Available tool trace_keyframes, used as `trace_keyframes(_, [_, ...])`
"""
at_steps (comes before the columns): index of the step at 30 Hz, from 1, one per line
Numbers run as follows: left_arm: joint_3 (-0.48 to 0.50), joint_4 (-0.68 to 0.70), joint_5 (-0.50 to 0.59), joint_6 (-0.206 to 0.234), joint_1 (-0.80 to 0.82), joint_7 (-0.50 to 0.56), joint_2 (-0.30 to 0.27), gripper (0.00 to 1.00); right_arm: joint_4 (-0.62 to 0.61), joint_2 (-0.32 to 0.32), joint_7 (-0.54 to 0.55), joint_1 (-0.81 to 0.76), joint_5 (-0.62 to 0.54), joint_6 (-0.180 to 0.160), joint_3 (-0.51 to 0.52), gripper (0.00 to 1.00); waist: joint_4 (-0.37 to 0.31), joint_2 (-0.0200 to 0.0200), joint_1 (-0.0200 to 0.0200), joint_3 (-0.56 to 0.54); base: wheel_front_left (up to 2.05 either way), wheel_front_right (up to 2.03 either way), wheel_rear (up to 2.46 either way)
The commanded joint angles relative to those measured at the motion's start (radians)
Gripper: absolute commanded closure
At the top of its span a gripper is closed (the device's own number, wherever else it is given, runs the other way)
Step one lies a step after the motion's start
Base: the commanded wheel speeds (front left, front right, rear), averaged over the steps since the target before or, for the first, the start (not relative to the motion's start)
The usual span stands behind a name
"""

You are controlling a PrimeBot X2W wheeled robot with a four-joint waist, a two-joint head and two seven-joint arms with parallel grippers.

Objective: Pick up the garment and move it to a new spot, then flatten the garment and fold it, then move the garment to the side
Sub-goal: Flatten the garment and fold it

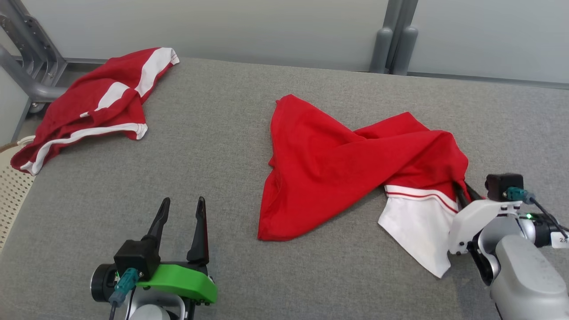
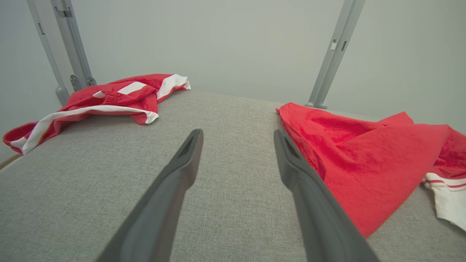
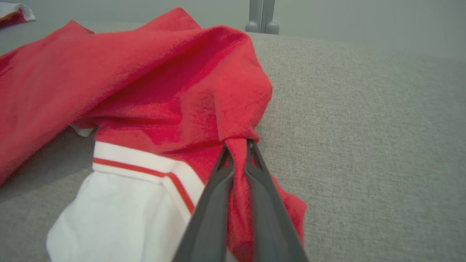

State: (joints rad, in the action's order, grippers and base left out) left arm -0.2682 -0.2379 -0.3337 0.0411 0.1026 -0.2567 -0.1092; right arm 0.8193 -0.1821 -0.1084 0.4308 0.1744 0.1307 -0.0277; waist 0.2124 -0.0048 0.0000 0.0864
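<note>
With our right hand [image 3: 236, 145] clamping a fold of the crumpled red cloth garment with a white striped panel [image 1: 338, 164], lying right of centre on the grey fabric-covered table [image 1: 213, 146], and our left hand [image 1: 183, 206] gaping idle, we are about to let go of the garment.

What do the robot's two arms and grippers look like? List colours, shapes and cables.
Left gripper: two long, dark, tapering fingers on a black block, with a bright green bracket and a teal plug with a cable. Right gripper: the same dark fingers, a white bracket, a black camera block, a teal connector with black cable, a small green light and a pale grey forearm.
</note>
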Motion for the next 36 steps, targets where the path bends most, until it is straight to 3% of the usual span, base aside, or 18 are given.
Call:
trace_keyframes(1, [-0.003, -0.003, -0.01, 0.004, -0.015, -0.005, 0.001, 0.0, -0.017, -0.02, -0.007, 0.028, 0.003, 0.0, -0.008, 1.0, -0.005, 0.0048, 0.0, -0.003, 0.0, 0.0, 0.0])
trace_keyframes(12, [-0.033, -0.018, -0.007, -0.013, 0.011, -0.006, 0.011, 0.0, 0.031, -0.149, 0.066, 0.151, -0.056, 0.0, -0.116, 1.0, 0.02, 0.0048, 0.0, 0.017, 0.0, 0.0, 0.0])
trace_keyframes(17, [-0.049, -0.033, -0.004, -0.019, 0.026, -0.006, 0.014, 0.0, 0.125, -0.197, 0.038, 0.2, -0.066, 0.0, -0.126, 0.56, 0.041, 0.0048, 0.0, 0.026, 0.0, 0.0, 0.0])
trace_keyframes(18, [-0.053, -0.036, -0.003, -0.021, 0.028, -0.006, 0.015, 0.0, 0.143, -0.203, 0.024, 0.208, -0.07, 0.0, -0.122, 0.22, 0.043, 0.0048, 0.0, 0.027, 0.0, 0.0, 0.0])
trace_keyframes(19, [-0.057, -0.039, -0.002, -0.023, 0.03, -0.007, 0.015, 0.0, 0.159, -0.205, 0.013, 0.215, -0.074, 0.0, -0.119, 0.0, 0.043, 0.0048, 0.0, 0.027, 0.0, 0.0, 0.0])
trace_keyframes(27, [-0.07, -0.047, -0.013, -0.023, 0.001, -0.008, 0.013, 0.0, 0.219, -0.189, -0.096, 0.224, -0.031, 0.0, -0.141, 0.0, -0.016, 0.0048, 0.0, -0.015, 0.0, 0.0, 0.0])
trace_keyframes(36, [-0.054, -0.014, -0.027, -0.005, -0.041, -0.005, 0.0, 0.0, 0.06, -0.138, -0.149, 0.139, 0.073, 0.0, -0.164, 0.0, -0.127, 0.0048, 0.0, -0.081, 0.0, 0.0, 0.0])
